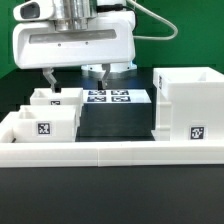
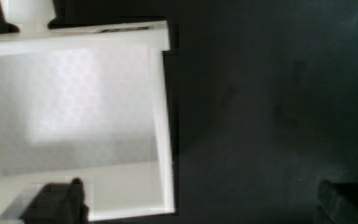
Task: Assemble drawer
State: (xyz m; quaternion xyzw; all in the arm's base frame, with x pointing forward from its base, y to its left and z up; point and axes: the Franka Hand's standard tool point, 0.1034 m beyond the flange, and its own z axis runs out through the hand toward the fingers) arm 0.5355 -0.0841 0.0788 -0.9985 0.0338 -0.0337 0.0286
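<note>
A small white open drawer box (image 1: 52, 104) with marker tags stands at the exterior view's left. A larger white drawer case (image 1: 190, 100) with a tag stands at the right. My gripper (image 1: 74, 78) hangs just above the small box, open and empty. In the wrist view the box (image 2: 78, 120) shows from above as a hollow white tray. The gripper (image 2: 202, 205) straddles its side wall: one fingertip (image 2: 55, 200) is over the box's inside, the other over the dark table.
The marker board (image 1: 110, 97) lies on the black table between the two white parts. A long low white rail (image 1: 110, 152) runs across the front. Another white tagged block (image 1: 38, 124) sits at the front left.
</note>
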